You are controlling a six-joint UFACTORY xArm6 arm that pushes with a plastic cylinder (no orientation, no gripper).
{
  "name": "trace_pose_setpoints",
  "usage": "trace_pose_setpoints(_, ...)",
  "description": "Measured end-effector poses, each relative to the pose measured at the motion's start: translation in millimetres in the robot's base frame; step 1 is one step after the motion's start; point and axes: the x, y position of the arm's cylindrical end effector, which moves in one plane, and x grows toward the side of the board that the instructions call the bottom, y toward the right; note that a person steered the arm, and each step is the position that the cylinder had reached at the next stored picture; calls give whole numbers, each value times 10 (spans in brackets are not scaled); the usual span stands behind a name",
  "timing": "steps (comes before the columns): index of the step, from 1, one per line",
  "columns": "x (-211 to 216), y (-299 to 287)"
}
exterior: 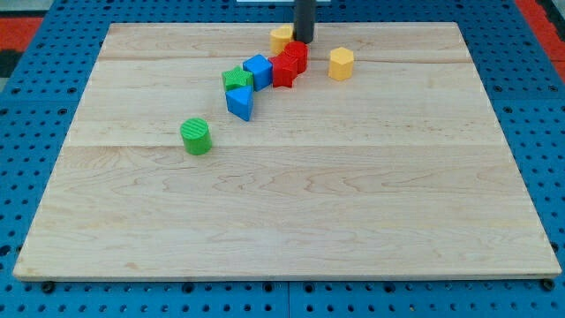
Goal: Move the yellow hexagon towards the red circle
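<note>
Wooden board (291, 221) fills most of the frame, lying on a blue pegboard (35, 124). Dark rod enters at top centre; my tip (304, 41) ends just right of a yellow block (282, 38), shape unclear, and just above the red blocks. No gripper fitted, so nothing to spread or pinch. Cluster at upper centre: two red blocks (290, 64) touching, shapes indistinct; blue cube (258, 71) against their left; green block (237, 80) left of that; blue block (239, 102), wedge-like, below. Yellow hexagon (342, 64) sits right of the red blocks, near but apart. Green cylinder (196, 136) stands alone, centre left.
</note>
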Motion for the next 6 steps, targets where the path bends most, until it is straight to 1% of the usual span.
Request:
trace_pose_setpoints(1, -14, 214)
trace_pose_setpoints(2, 107, 1195)
trace_pose_setpoints(3, 352, 1493)
trace_pose_setpoints(4, 464, 974)
trace_pose_setpoints(5, 701, 974)
trace_pose_setpoints(6, 790, 783)
